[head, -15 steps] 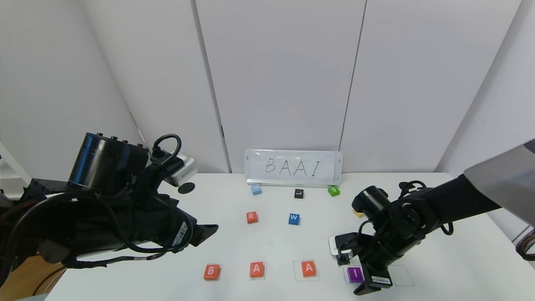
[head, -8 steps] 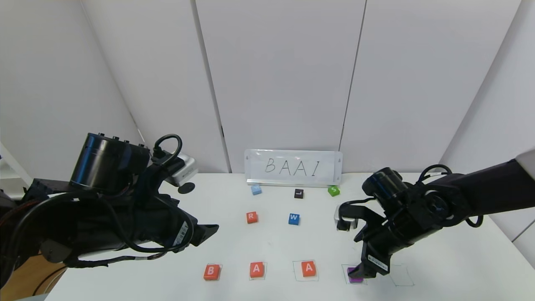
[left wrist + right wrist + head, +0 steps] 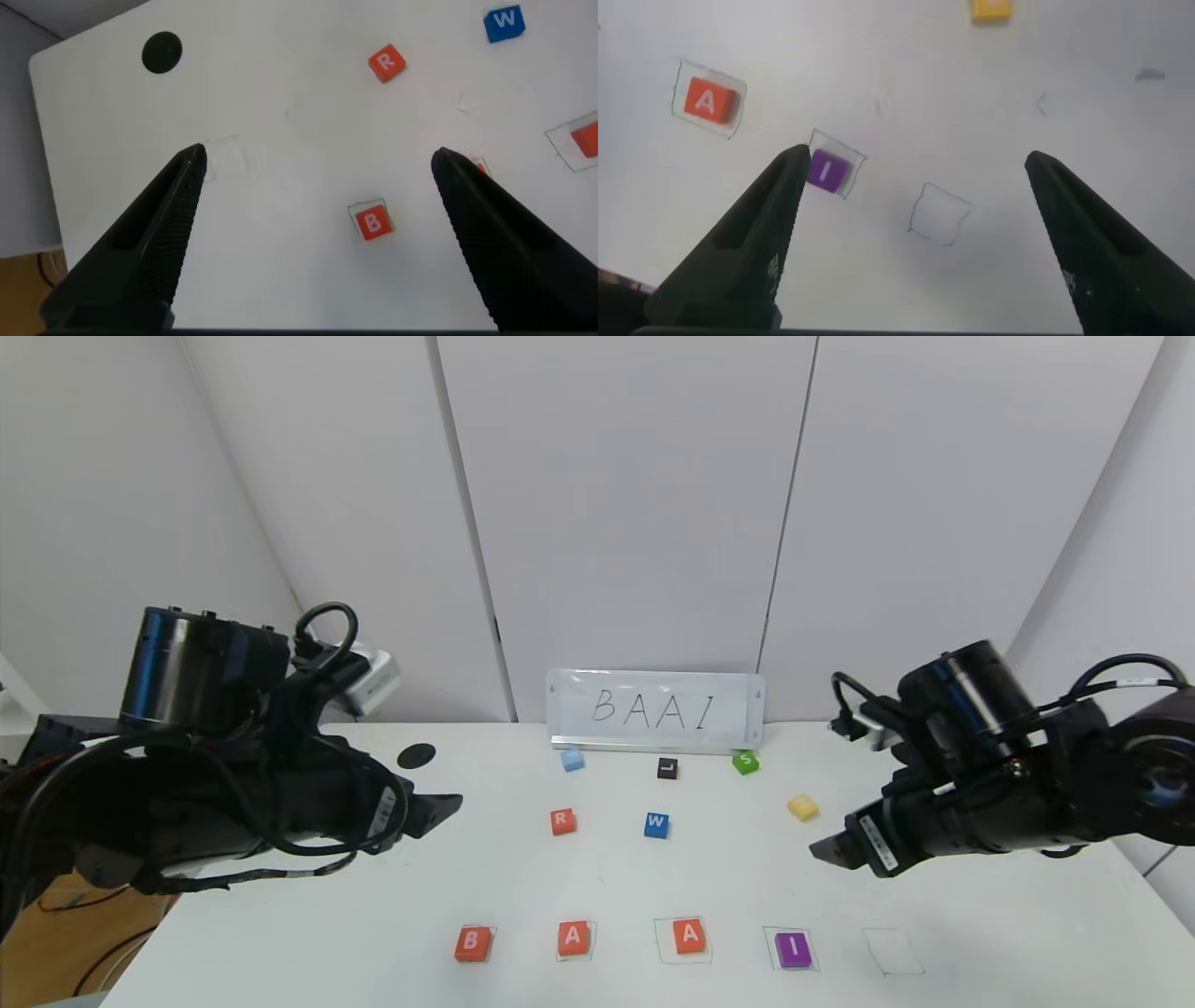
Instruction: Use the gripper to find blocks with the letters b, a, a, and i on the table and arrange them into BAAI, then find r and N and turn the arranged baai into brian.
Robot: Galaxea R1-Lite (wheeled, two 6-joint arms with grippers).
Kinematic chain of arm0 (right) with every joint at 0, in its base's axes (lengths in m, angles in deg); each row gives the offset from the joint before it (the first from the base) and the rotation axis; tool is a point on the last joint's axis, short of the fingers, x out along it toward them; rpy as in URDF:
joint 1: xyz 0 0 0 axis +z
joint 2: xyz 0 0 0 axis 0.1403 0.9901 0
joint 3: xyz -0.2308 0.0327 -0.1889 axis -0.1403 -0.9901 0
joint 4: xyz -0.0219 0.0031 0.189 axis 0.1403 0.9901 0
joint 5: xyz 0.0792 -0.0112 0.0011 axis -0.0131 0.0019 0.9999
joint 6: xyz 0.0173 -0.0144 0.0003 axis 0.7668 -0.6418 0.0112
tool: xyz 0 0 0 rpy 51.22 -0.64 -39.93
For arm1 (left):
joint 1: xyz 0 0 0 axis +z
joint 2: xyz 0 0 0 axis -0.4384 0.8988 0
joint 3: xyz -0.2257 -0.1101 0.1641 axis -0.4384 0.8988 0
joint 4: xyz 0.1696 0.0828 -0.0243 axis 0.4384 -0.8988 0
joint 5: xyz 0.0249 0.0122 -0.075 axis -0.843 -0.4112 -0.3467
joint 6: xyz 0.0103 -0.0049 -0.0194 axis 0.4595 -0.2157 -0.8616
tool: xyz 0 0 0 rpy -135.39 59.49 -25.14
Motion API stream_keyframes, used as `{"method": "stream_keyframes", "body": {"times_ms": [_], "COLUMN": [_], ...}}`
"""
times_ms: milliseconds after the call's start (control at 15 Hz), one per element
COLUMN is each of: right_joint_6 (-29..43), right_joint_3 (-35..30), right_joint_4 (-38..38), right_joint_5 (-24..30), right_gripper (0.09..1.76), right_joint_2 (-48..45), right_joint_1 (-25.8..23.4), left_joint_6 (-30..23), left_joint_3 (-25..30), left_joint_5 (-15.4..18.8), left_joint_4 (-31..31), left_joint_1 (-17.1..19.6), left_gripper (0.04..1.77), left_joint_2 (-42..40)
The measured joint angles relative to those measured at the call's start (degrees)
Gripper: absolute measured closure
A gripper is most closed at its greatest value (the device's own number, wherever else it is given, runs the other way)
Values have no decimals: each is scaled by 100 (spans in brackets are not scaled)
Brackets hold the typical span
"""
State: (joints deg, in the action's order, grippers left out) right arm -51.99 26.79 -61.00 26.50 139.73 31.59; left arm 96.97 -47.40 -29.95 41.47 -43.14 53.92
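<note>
Now: B, A, A, I lined up on table | R untouched, N unseen | left end effector and right end effector spread wide, empty

White table, B, A, A, I row, scattered letter blocks, BAAI sign

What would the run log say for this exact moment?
BAAI row done | R untouched | left gripper open | right gripper open, above table
</note>
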Motion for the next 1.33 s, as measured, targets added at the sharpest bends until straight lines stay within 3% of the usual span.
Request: {"method": "stream_keyframes", "body": {"times_ms": [400, 733, 933, 1333], "right_joint_6": [-121, -156, -189, -528], "right_joint_3": [-844, -1141, -1464, -2125], "right_joint_4": [-657, -666, -651, -139], "right_joint_5": [-260, -424, -456, -492], "right_gripper": [16, 15, 15, 15], "right_joint_2": [-1541, -3038, -4264, -6990], "right_joint_1": [-663, -1320, -1742, -2158], "left_joint_6": [66, 330, 334, 323], "left_joint_3": [96, 510, 891, 1790], "left_joint_5": [266, 1397, 2065, 2747], "left_joint_4": [121, 127, 127, 28], "left_joint_1": [1741, 2768, 3117, 3177], "left_gripper": [9, 9, 9, 9], "left_joint_2": [-260, -1542, -2589, -4686]}}
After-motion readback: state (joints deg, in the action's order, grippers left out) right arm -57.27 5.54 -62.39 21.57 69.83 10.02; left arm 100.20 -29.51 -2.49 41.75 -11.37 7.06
